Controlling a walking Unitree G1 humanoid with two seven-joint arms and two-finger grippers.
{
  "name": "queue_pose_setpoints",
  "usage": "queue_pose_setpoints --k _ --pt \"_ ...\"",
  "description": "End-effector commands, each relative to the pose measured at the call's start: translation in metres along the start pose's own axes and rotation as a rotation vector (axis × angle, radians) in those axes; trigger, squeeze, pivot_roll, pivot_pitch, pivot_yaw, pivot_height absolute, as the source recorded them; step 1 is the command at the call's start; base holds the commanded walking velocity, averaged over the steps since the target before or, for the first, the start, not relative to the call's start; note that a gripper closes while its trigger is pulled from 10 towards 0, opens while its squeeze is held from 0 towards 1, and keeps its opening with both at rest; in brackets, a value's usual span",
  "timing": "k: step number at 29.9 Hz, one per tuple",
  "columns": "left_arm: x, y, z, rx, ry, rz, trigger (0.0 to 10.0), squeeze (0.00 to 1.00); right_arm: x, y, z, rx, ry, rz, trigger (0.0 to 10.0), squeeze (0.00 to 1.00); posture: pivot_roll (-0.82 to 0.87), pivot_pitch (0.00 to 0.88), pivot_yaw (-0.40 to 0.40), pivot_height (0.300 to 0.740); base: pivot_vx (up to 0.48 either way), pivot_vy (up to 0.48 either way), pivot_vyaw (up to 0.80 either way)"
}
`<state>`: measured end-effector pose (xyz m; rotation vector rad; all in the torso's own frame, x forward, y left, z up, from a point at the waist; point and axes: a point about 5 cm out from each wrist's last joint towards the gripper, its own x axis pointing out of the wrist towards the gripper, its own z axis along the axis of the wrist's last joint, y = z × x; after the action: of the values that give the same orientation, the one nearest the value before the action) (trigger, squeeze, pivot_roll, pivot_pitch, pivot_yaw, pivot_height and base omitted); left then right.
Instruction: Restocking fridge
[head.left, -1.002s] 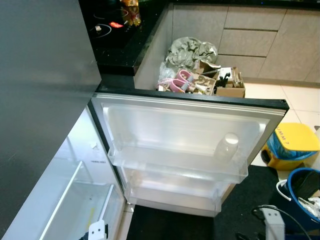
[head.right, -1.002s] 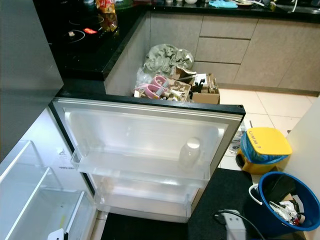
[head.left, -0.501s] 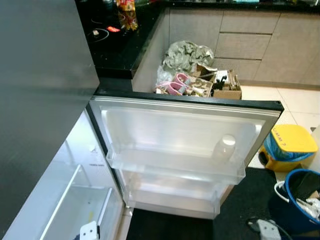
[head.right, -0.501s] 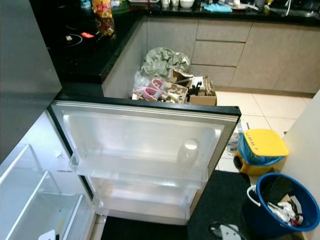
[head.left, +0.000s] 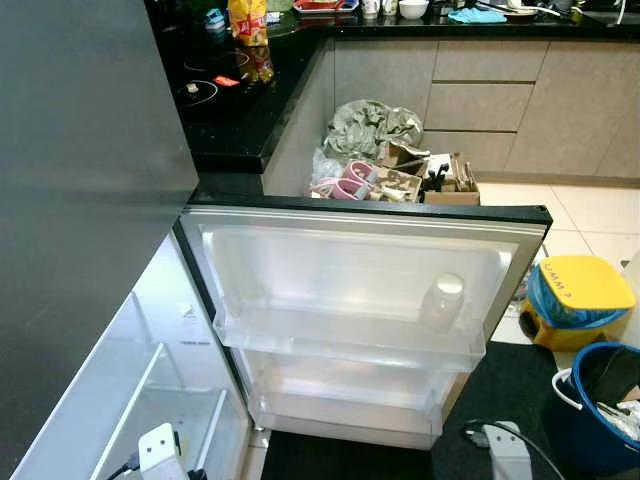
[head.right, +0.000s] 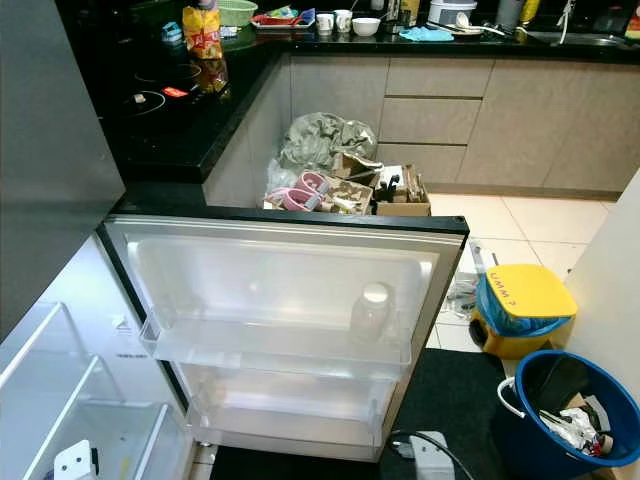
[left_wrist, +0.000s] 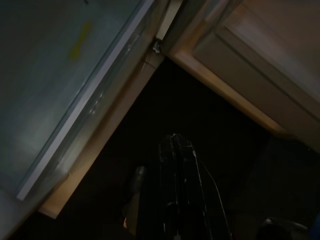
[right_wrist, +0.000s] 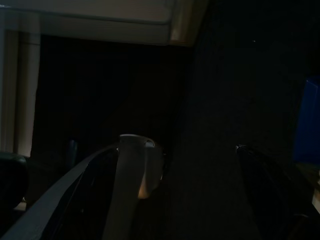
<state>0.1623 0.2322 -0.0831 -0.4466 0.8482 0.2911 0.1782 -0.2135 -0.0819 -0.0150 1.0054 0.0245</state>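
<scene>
Left pincer (left_wrist: 176, 145), its fingers pressed together, hangs idle by the foot of the open fridge, the door racks nearly bare.

From the left: the grey fridge body, its lit interior shelves (head.left: 150, 400), then the swung-open fridge door (head.left: 360, 300) with one clear bottle (head.left: 441, 302) in its upper rack. The right pincer (right_wrist: 200, 150), spread with nothing between its fingers, dangles in shade. Neither holds stock, so restocking looks paused between items; the next move calls for fetching something. The head views take in the black worktop (head.right: 170, 120) and blue bucket (head.right: 560, 410); the wrist views offer the dark floor mat (left_wrist: 210, 125).
</scene>
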Motion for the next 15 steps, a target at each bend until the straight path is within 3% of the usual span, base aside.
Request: queue_pose_setpoints --k 1,15 --pt "0.0 0.0 -0.002 0.015 0.018 0.008 10.0 0.0 0.0 -0.001 0.001 -0.005 0.006 -0.006 10.0 0.0 -0.01 0.0 0.013 0.74 0.0 0.0 0.0" --pt "-0.007 0.001 -0.033 0.028 0.101 0.025 10.0 0.0 -0.001 -0.003 -0.005 -0.087 0.043 0.0 10.0 0.0 -0.01 0.0 -0.014 0.74 -0.246 0.0 0.0"
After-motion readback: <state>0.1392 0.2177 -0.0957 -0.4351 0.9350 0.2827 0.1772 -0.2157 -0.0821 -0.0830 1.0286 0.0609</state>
